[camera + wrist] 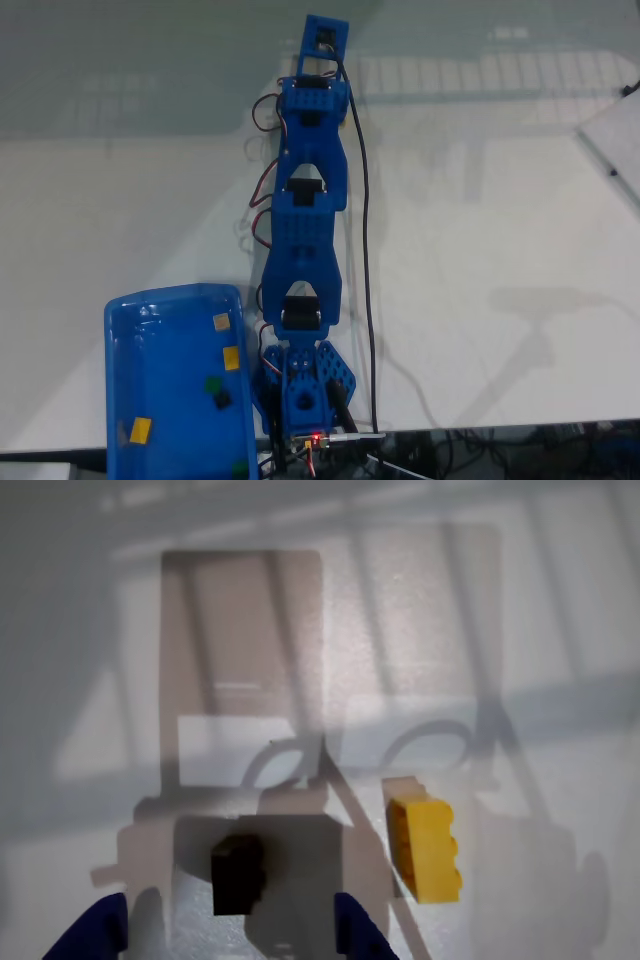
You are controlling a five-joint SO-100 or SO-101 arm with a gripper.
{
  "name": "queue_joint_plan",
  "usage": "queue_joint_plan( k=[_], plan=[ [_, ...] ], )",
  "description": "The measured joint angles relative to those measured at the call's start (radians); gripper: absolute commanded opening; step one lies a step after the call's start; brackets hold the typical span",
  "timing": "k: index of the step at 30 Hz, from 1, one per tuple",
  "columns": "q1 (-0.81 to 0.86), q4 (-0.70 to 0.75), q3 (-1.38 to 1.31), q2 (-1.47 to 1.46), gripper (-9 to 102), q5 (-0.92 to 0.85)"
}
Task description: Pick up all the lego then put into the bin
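Observation:
In the wrist view a black lego point(238, 875) lies on the white table just ahead of the gap between my two blue fingertips point(90, 932). My gripper point(225, 938) is open and holds nothing. A yellow lego point(425, 848) lies to the right of the black one, outside the right fingertip. In the fixed view the arm is stretched out straight, with the gripper point(325, 30) at the far end of the table. The blue bin point(125, 380) stands beside the arm's base at lower left. It holds several bricks, among them a yellow lego point(231, 357), a green lego point(211, 383) and a black lego point(222, 399).
A black cable point(366, 260) runs along the arm's right side down to the base point(305, 400) at the table's front edge. A white sheet point(615, 150) lies at the right edge. Window light and the arm's shadow fall across the table.

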Motion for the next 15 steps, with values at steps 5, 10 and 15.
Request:
queue_joint_plan(
  k=[5, 10, 15],
  plan=[
    [0.0, 0.002, -0.015, -0.031, 23, -0.015],
    [0.0, 0.005, -0.032, -0.054, 22, -0.023],
    [0.0, 0.005, -0.054, -0.072, 21, -0.025]
  ],
)
